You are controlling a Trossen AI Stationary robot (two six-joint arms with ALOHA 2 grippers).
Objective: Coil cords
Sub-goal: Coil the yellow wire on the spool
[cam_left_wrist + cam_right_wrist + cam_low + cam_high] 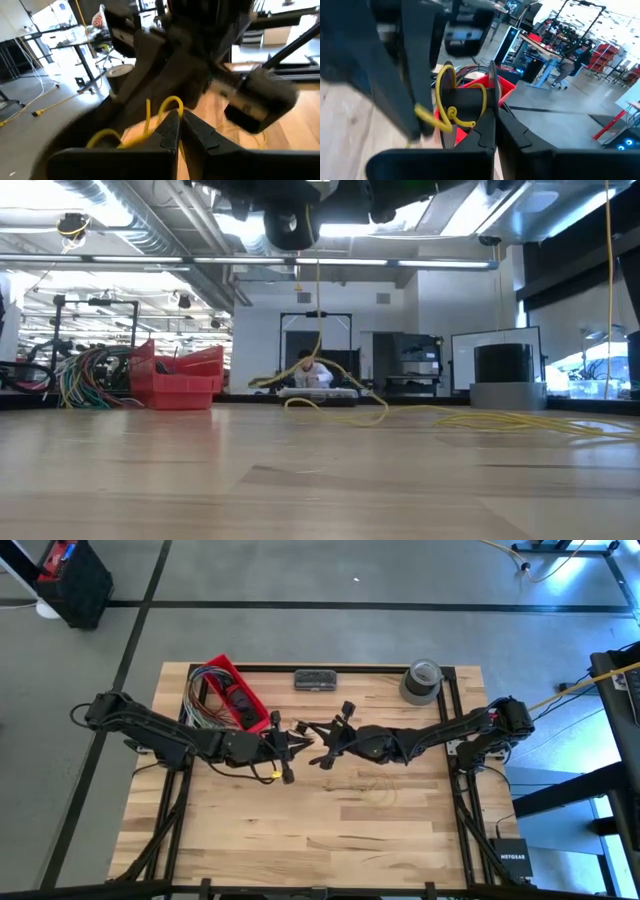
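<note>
A thin yellow cord (318,320) hangs from the grippers down to the table. There it lies in loose loops (335,408) and trails toward the right edge (500,420). My left gripper (288,750) and right gripper (322,748) meet tip to tip above the table's middle, both level and shut. In the left wrist view, cord loops (170,104) stand just behind my left gripper (180,120). In the right wrist view, coiled loops with a knot (451,112) sit beside my right gripper (492,107). My left gripper is shut with the cord's loops (150,117) coming out right at its fingertips. The fingers hide the place of contact. They come at it level from the table's left, and the cord is clear of the table there. My right gripper is shut too. Its fingers come level from the table's right. The coiled loops stand in the air beside them; I cannot tell just what is pinched.
A red bin (238,692) with a bundle of multicoloured wires (198,700) stands at the far left. A dark flat device (318,678) and a grey tape roll (422,680) are at the far edge. Bare wood (330,830) lies toward the near edge.
</note>
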